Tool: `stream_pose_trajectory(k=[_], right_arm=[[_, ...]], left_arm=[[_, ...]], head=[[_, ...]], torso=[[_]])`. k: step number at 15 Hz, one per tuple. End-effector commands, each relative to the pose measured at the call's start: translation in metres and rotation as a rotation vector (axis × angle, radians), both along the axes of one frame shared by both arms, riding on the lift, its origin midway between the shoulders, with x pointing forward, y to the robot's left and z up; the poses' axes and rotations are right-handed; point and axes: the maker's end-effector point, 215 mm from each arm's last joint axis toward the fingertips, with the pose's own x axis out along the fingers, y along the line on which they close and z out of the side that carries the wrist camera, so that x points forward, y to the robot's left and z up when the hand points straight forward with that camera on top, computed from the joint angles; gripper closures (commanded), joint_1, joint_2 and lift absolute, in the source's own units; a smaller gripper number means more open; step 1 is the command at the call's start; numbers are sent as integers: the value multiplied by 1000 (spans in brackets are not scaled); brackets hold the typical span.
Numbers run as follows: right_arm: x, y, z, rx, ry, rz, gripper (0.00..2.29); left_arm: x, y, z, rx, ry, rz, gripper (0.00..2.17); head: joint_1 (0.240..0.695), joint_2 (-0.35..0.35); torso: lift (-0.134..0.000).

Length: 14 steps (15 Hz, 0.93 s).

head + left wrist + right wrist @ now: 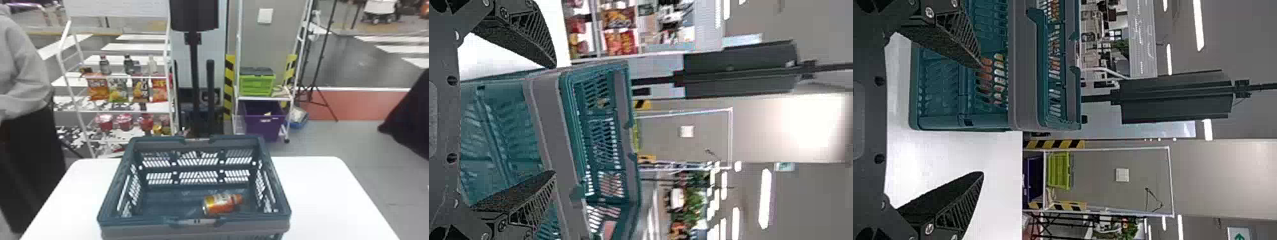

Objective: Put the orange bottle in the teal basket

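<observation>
Your bottle [218,204] lay crosswise inside the basket [137,231], toward its near right corner, nearer your right gripper [981,119]; that and your left gripper [554,119] stood open, empty.

Over on the robot's left I see a white rack [127,112] with bottles [128,65] up top, snack bags [97,87] hanging below them and red tubs [124,122] lower down. Beyond the white tabletop [319,191], a second rack [265,99] carries a lime-green crate [257,84] above a purple bin [263,126]. Yellow-and-black stripes [229,86] run beside it, a pale switch plate [265,16] sits on the grey wall [252,41], and a black tripod [323,44] stands to the right.
</observation>
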Motion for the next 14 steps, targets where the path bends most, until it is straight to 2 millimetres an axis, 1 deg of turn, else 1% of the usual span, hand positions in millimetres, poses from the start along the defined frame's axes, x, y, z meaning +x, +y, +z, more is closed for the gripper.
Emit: stream_pose_trajectory(k=[1,3,6,7,11,13,14], right_arm=[[3,0,3,7,-7,16,127],[5,-1,5,9,-13,21,127],[8,-2,4,13,-7,29,127],[8,-2,2,12,-1,34,127],[14,-2,3,17,2,37,127],[18,-2,4,12,2,39,127],[20,-3,7,14,-4,38,127]], left_arm=[[-19,-19,-5,-40,-41,14,151],[-26,-23,-14,-60,-37,41,151],[-25,-30,-24,-78,-21,102,144],[-24,-33,-24,-85,-20,120,144],[-19,-26,-23,-109,-23,190,144],[-19,-33,-26,-125,-19,193,144],[-17,-32,-26,-127,-23,205,144]], head=[[499,0],[499,0],[499,0],[499,0],[499,0],[499,0],[499,0]], torso=[[0],[0],[0],[0],[0],[0],[0]])
